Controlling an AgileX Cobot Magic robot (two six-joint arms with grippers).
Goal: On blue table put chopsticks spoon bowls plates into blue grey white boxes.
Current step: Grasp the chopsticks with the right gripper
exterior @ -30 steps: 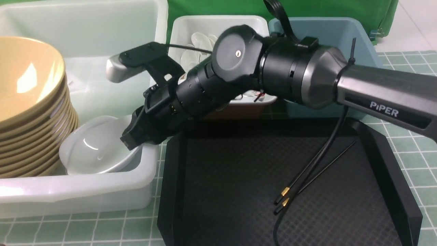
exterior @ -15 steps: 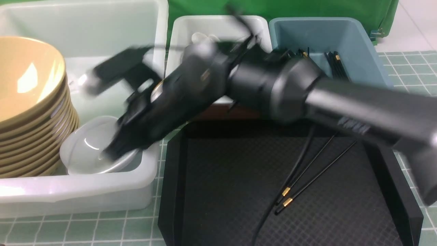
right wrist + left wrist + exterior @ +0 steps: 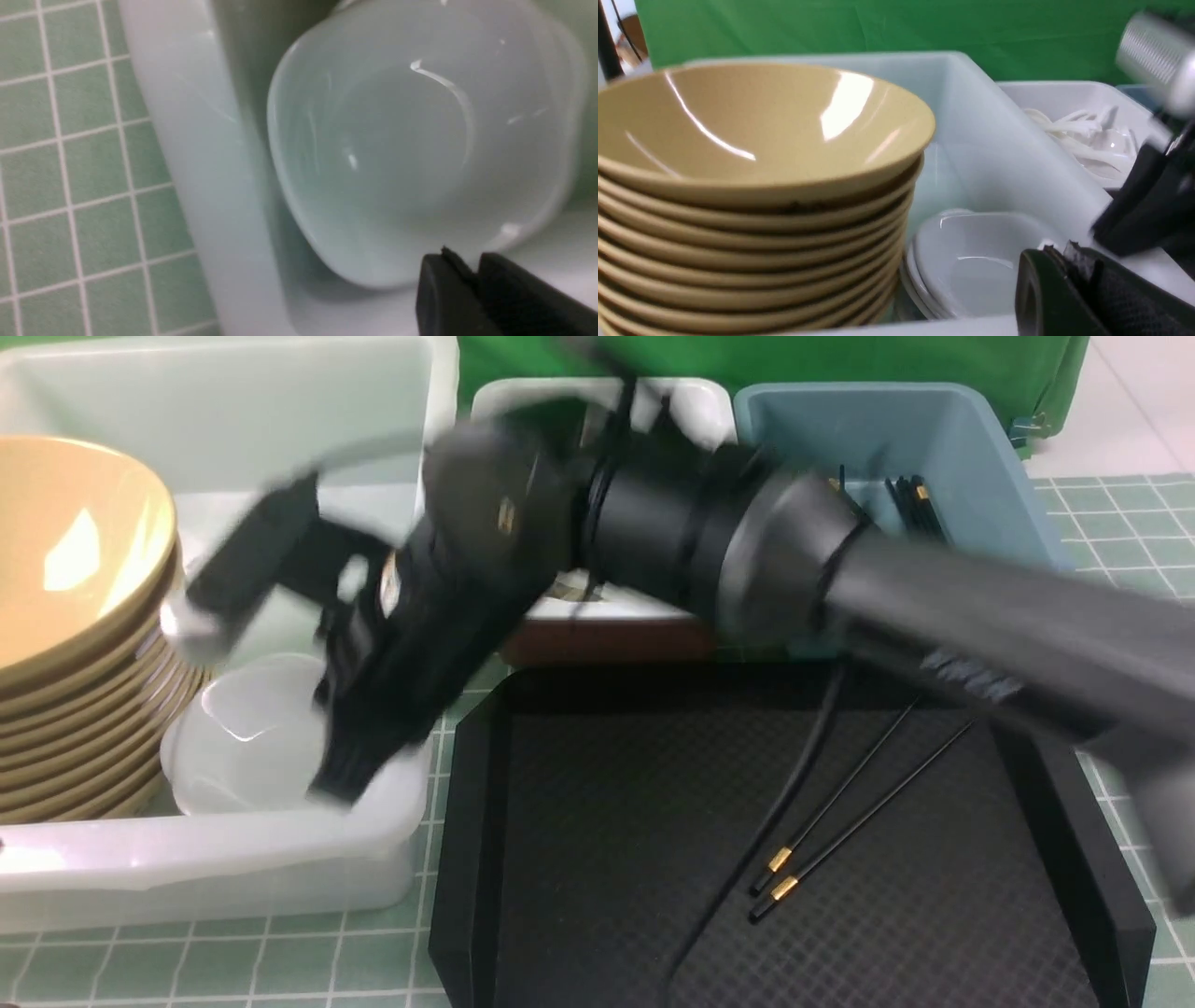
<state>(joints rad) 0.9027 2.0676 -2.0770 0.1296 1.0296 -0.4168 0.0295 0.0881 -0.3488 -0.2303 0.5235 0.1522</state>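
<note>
Right claw (image 3: 338,786): blurred, open or closed not discernible, above the white box (image 3: 187,873) rim, just beside the plates (image 3: 245,737). One stack of bowls (image 3: 75,616) lies inside the box, two chopsticks (image 3: 840,821) outside it. Left wrist: left claw (image 3: 1059,253) closed, empty, near the plates (image 3: 971,261). Right wrist: plates (image 3: 397,154) inside the box, just beside the fingertips (image 3: 444,289).

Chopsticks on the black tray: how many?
2 chopsticks, side by side on the right half of the tray, gold bands toward the near edge, far ends hidden behind the right arm. More sit in the blue box, partly hidden and not counted.
</note>
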